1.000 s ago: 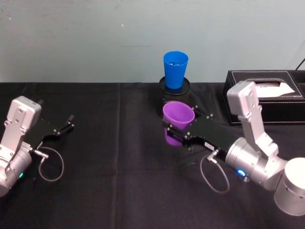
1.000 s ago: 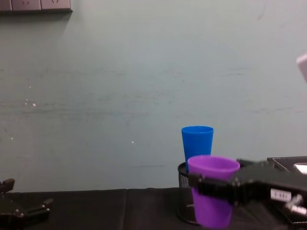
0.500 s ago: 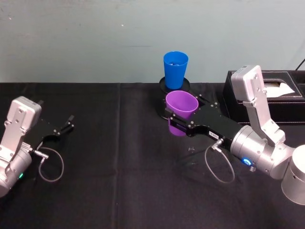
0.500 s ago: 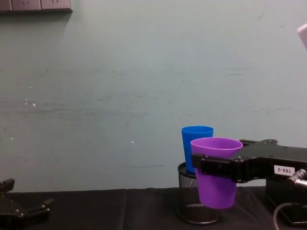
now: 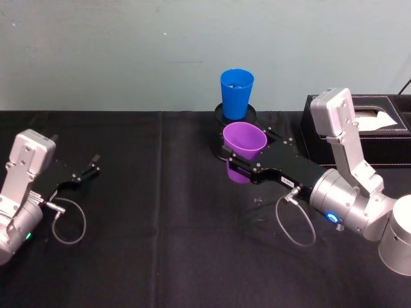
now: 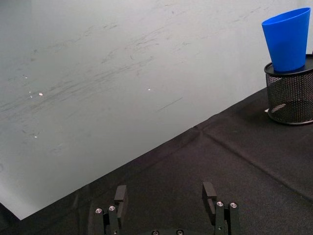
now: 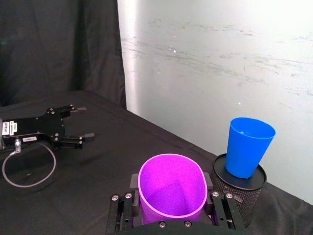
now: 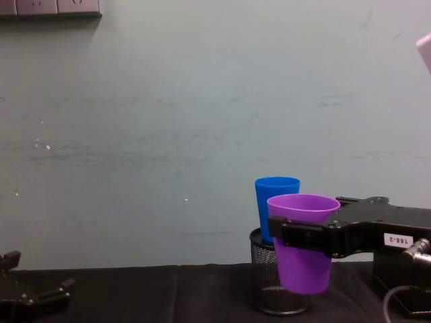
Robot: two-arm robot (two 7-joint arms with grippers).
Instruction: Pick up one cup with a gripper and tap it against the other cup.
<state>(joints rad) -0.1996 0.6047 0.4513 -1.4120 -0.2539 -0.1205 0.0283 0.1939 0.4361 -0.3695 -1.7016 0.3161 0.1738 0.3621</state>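
Head view, items listed left to right. Left gripper [image 5: 88,168]: black claw on a silver arm, resting low over the black tablecloth [image 5: 160,231], well apart from both cups; the left wrist view shows its fingers [image 6: 120,195] spread with nothing between them.

Smooth purple plastic tumbler [image 5: 244,144]: tapered, mouth up, lifted clear of the cloth, seated between the flat fingers of the right gripper [image 5: 235,163], which are clamped on its sides below the rim.

Bright blue plastic tumbler [image 5: 236,93]: just beyond the right gripper's tips, standing upright on the flat, closed top of a black mesh holder [image 5: 219,117]. In the chest view the purple tumbler [image 8: 303,262] overlaps the blue one [image 8: 276,198]; contact between them cannot be confirmed, though the right wrist view suggests a narrow gap.

Black tissue box [image 5: 385,144]: behind the right arm's wrist, well clear of the claw's tips.
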